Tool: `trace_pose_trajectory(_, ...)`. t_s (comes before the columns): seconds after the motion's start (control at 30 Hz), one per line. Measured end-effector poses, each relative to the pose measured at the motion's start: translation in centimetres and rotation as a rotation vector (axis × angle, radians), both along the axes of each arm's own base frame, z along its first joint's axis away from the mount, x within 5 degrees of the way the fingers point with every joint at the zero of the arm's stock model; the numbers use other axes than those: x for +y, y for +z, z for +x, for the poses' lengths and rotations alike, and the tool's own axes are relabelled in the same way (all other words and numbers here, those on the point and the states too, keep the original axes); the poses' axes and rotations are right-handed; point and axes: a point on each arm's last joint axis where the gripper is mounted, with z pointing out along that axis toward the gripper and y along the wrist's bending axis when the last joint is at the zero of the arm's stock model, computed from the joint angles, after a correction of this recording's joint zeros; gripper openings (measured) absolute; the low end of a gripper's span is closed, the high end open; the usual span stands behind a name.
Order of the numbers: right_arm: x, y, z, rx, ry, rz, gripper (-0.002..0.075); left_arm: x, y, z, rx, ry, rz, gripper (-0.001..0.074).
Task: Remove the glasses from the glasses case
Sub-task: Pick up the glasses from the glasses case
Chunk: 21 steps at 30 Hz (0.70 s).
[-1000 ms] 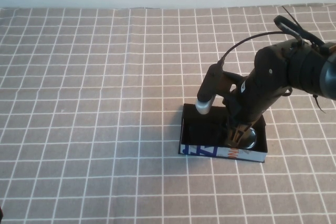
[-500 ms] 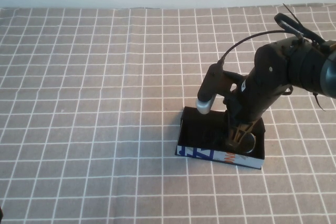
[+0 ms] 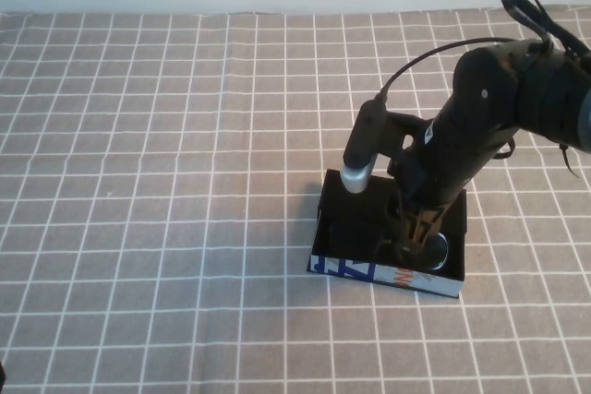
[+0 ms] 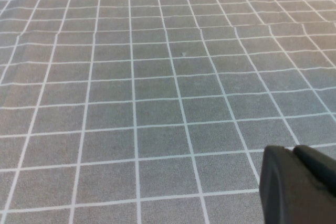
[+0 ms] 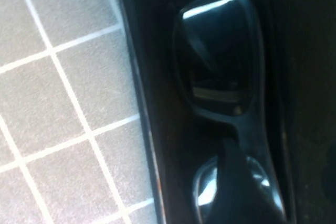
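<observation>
While the right arm leans down from the right side of the checked tablecloth (image 3: 138,182), its right gripper (image 3: 417,239) is sunk into the open glasses case (image 3: 388,269), which lies on the cloth right of centre in the high view, nearer the robot's side than the far wall. The case is a low black box with its white front side, printed in blue and orange, turned toward the robot, and its black flap lying open behind it. The glasses (image 5: 223,93) lie inside the case along its length; the right wrist view shows one dark squarish lens in a thick black frame, with a second lens beside it partly covered by a dark fingertip (image 5: 231,182) that sits on the frame near the bridge. How far apart the right jaws stand cannot be told, since only that one tip shows and the high view hides the rest. The left gripper (image 4: 299,187) hangs above bare cloth away from the case, seen only as a black corner in the left wrist view; its jaws look closed together, with nothing between them.
</observation>
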Motion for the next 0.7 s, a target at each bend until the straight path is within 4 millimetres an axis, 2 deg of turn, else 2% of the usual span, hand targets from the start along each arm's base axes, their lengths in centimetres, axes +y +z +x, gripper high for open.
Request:
trace_pose_trajectory(0.2,1.1,-0.2,-0.6,-0.002,0.053,-0.007,0.0336,0.0,0.0,0.0,0.000,0.000,0.000,-0.0005)
trace_pose_trajectory(0.37,2.3,-2.0,-0.8,0.016,0.087,-0.047,0.0338,0.0,0.0,0.0,0.000,-0.002,0.000,-0.0005)
trace_pose_trajectory(0.7,2.0,-2.4,-0.3,-0.014,0.039,-0.096,0.0338,0.0,0.0,0.0,0.000,-0.002,0.000,-0.0005)
